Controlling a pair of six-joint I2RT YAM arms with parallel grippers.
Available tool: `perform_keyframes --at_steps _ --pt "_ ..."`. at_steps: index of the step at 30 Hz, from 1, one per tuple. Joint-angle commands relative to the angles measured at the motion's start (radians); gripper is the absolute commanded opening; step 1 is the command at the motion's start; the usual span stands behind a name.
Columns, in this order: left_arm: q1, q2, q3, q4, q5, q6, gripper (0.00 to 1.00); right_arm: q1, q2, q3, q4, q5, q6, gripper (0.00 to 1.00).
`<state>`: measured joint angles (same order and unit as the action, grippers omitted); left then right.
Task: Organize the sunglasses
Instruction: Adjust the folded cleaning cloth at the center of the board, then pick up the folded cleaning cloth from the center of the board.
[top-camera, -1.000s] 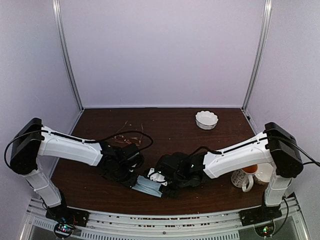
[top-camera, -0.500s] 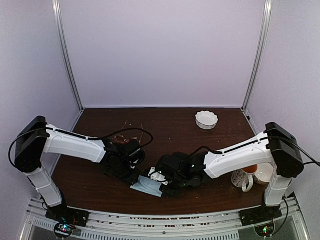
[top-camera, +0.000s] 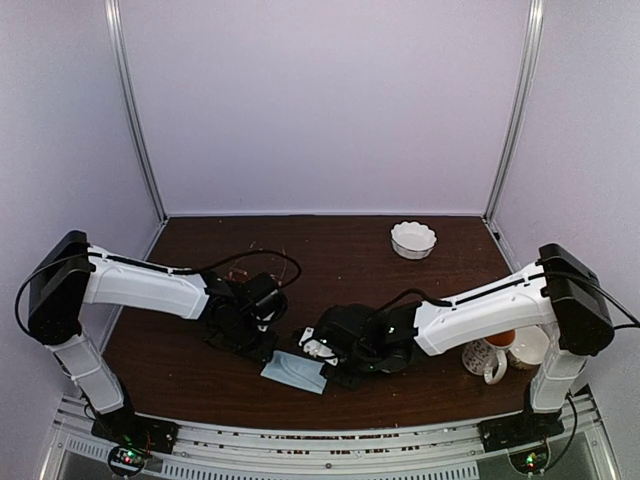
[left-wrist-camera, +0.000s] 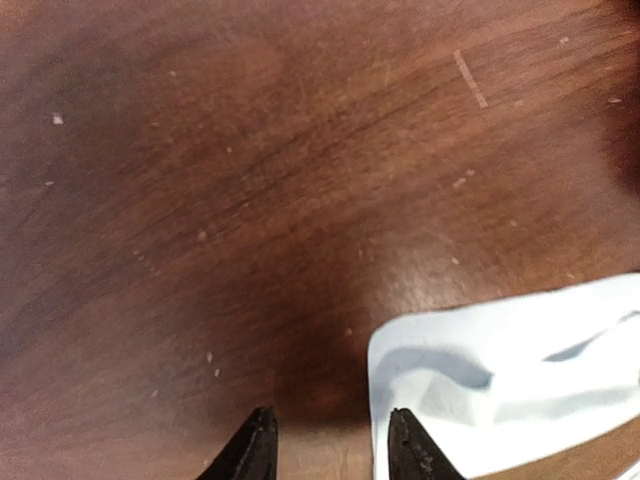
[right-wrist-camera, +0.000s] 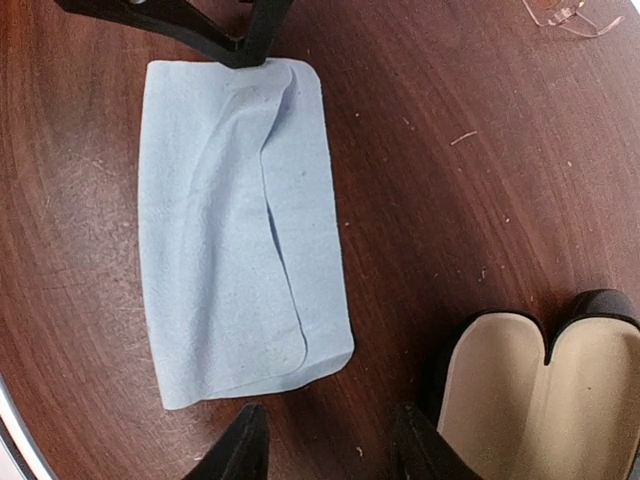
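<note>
Desk: dark wood. The left arm reached in from the left edge of the overhead frame and the right arm from the right edge. Both sat low, and their ends were near each other at lower centre.

Cloth: light blue, folded over on itself, flat on the desk at left-centre of the right wrist frame. Its pale corner filled the lower right of the left wrist frame.

Case: black, open, cream lining up, in the lower right corner of the right wrist frame. It was near the cloth but not touching it. The part I could see was empty.

Left fingers: narrowly parted, gripping nothing. The cloth's edge lay just beside one tip; I could not tell whether they touched.

Right fingers: parted, gripping nothing, over bare desk between the cloth's corner and the case.

Sunglasses: the copper-framed pair was cut off by the upper right corner of the right wrist frame. It lay on the desk, well apart from the case. I could not find the black-framed pair in any view.

Progress, my reading: early. Neither pair was in the case or in the fingers, so both were yet to be put away.
</note>
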<state>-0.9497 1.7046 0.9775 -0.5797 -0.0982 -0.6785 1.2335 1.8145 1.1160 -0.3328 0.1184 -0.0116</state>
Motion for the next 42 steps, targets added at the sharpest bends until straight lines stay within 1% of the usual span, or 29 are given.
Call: perform_keyframes --at_steps 1,6,10,13,19,29,42 --pt "0.005 -0.091 -0.008 -0.034 0.008 -0.014 0.41 -0.003 -0.052 -0.017 0.030 0.048 0.009 0.43" --pt "-0.005 -0.135 -0.048 -0.051 0.066 -0.034 0.41 0.000 -0.089 -0.044 0.070 0.049 -0.004 0.43" --pt "-0.015 -0.153 -0.093 -0.015 0.118 -0.039 0.40 0.019 -0.125 -0.094 0.131 -0.047 -0.062 0.42" --pt "-0.017 -0.144 -0.110 0.009 0.151 -0.044 0.40 0.040 -0.125 -0.115 0.151 -0.079 -0.110 0.38" --pt "-0.023 -0.101 -0.107 0.030 0.179 -0.056 0.39 0.072 -0.076 -0.092 0.125 -0.101 -0.161 0.33" --pt "-0.024 -0.045 -0.095 0.040 0.206 -0.069 0.37 0.084 -0.018 -0.053 0.097 -0.091 -0.146 0.31" --pt "-0.043 -0.025 -0.092 0.051 0.224 -0.087 0.27 0.083 -0.024 -0.069 0.123 -0.070 -0.137 0.29"
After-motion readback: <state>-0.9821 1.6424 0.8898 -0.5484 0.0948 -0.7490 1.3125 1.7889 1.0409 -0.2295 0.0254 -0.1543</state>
